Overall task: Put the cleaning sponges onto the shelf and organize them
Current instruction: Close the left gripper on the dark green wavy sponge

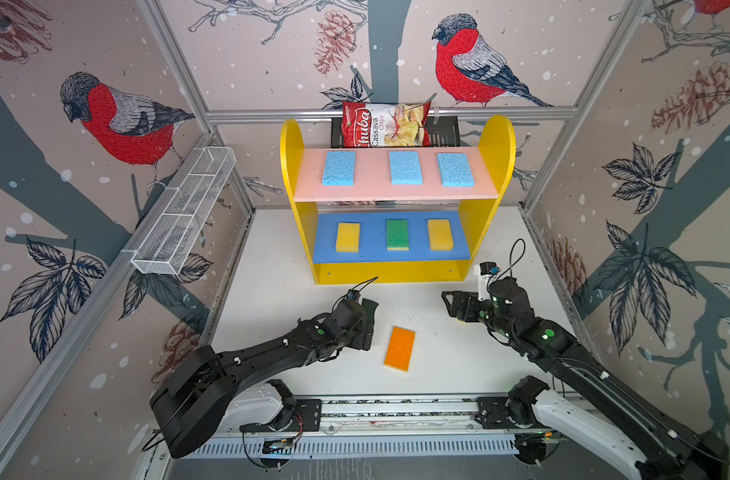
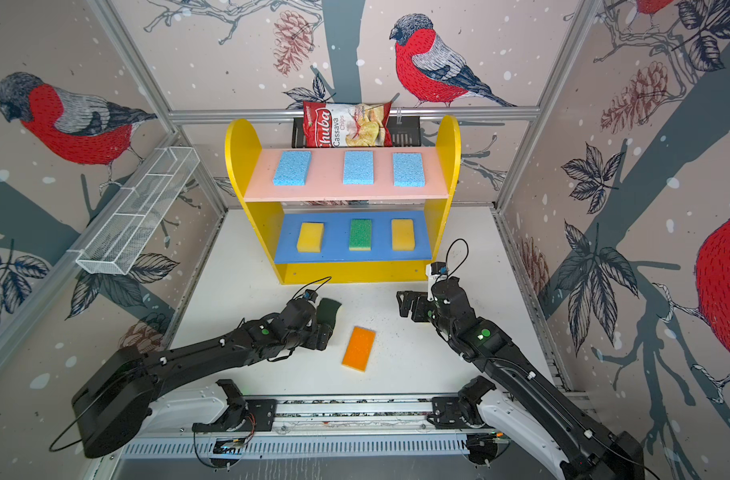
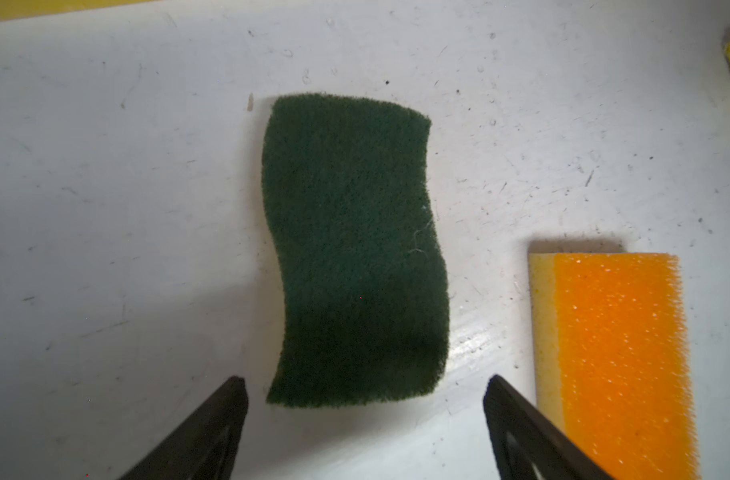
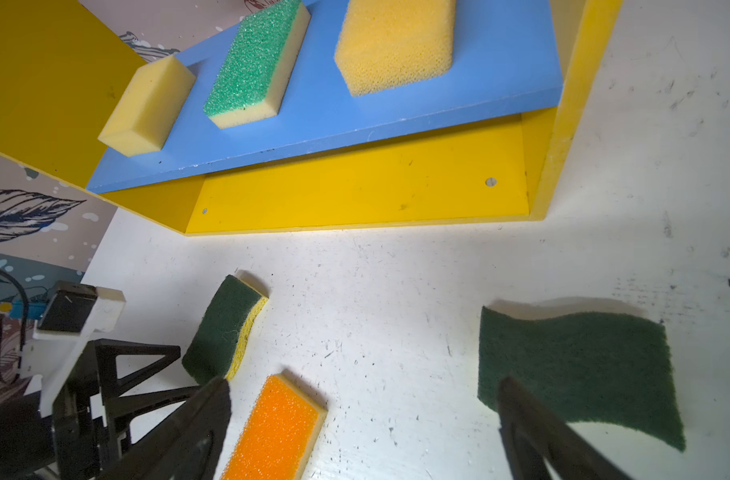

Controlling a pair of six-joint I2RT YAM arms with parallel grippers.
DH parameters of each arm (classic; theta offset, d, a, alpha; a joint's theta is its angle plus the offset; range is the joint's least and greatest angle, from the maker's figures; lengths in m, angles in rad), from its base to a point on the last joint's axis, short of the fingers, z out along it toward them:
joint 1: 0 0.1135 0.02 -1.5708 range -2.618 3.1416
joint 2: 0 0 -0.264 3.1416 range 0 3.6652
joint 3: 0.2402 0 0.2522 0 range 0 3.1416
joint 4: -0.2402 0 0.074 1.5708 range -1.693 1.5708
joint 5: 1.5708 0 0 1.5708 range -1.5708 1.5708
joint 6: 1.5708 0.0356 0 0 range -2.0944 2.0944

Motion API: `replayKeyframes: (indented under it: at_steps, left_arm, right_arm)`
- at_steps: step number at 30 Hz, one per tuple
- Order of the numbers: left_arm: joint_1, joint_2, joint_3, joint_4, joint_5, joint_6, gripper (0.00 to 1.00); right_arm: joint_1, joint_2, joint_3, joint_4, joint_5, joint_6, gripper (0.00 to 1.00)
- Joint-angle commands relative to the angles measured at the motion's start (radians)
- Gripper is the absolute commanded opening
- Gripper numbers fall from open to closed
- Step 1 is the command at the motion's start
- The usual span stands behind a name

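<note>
The shelf (image 1: 292, 166) holds three light blue sponges (image 1: 405, 167) on its pink board and two yellow sponges (image 1: 348, 237) with a green-topped sponge (image 1: 397, 235) between them on the blue board. On the table lie an orange-topped sponge (image 1: 399, 348) and two wavy dark green sponges. My left gripper (image 3: 366, 379) hangs open right over one wavy sponge (image 3: 355, 249), jaws either side of its near end, not touching. My right gripper (image 4: 364, 381) is open over bare table, one finger overlapping the other wavy sponge (image 4: 579, 365). That sponge is mostly hidden in both top views.
A red chips bag (image 1: 386, 124) leans in a black rack (image 1: 444, 131) behind the shelf. A white wire basket (image 1: 184, 212) hangs on the left wall. The arms' base rail (image 1: 396, 411) runs along the table's front edge. The shelf's yellow base (image 4: 355, 191) holds nothing.
</note>
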Motion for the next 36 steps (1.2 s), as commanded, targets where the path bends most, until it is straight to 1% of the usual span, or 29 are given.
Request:
replayKeyframes:
  at_steps: [1, 10, 18, 23, 31, 36]
  left_arm:
    - [0.0, 0.023, 0.007, 0.029, -0.017, 0.02, 0.9]
    - [-0.002, 0.054, 0.009, 0.08, 0.029, 0.039, 0.91]
    - [-0.004, 0.092, 0.017, 0.074, 0.016, 0.039, 0.91]
    - [-0.013, 0.117, 0.026, 0.066, -0.025, 0.041, 0.91]
    - [-0.024, 0.149, 0.019, 0.08, -0.061, 0.062, 0.88]
    - [-0.051, 0.175, 0.021, 0.067, -0.086, 0.06, 0.87]
  right_arm:
    - [0.001, -0.003, 0.004, -0.002, 0.011, 0.009, 0.99]
    - [0.001, -0.005, 0.006, -0.01, 0.018, 0.014, 0.99]
    - [0.001, -0.006, -0.003, -0.007, 0.021, 0.012, 1.0]
    - [0.001, -0.006, -0.01, -0.006, 0.022, 0.011, 1.0]
    - [0.001, -0.002, -0.02, 0.004, 0.02, 0.011, 0.99]
    - [0.001, -0.003, -0.028, 0.008, 0.019, 0.014, 0.99]
